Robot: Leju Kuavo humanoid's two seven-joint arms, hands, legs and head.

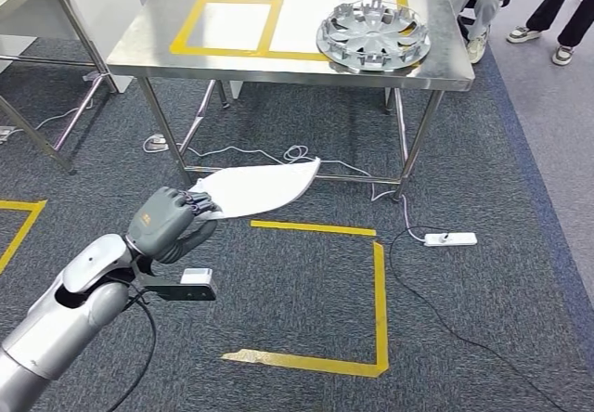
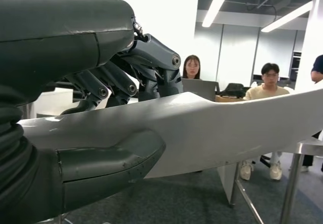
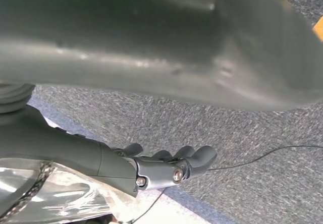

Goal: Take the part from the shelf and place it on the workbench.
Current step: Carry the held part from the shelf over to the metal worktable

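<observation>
White and thin, the curved part [image 1: 263,187] is gripped at its near-left end by the left robot hand [image 1: 168,224], whose dark fingers [image 1: 200,205] wrap over its top while the thumb presses from below. The part reaches out to the right over the grey carpet [image 1: 294,291], its far tip in front of the lower rail of the steel desk [image 1: 231,64], not touching the desk. In the left wrist view the same part [image 2: 213,128] runs as a long pale blade across the picture, clamped between the thick grey thumb [image 2: 110,158] and the darker fingers [image 2: 152,57] of that robot hand [image 2: 129,108].

The right robot hand [image 3: 167,166] hangs over the carpet with its fingers [image 3: 198,156] stretched out and apart, holding nothing.

On the desk, yellow tape [image 1: 269,22] marks two rectangles, and a silver hubcap [image 1: 371,33] lies on the right one, near the right edge. Yellow tape lines [image 1: 378,291] also mark the carpet in front of the desk. A white power strip [image 1: 449,239] lies on the floor to the right, with a black cable [image 1: 448,324] running from it. Seated people's legs and shoes [image 1: 522,33] show at the far right.
</observation>
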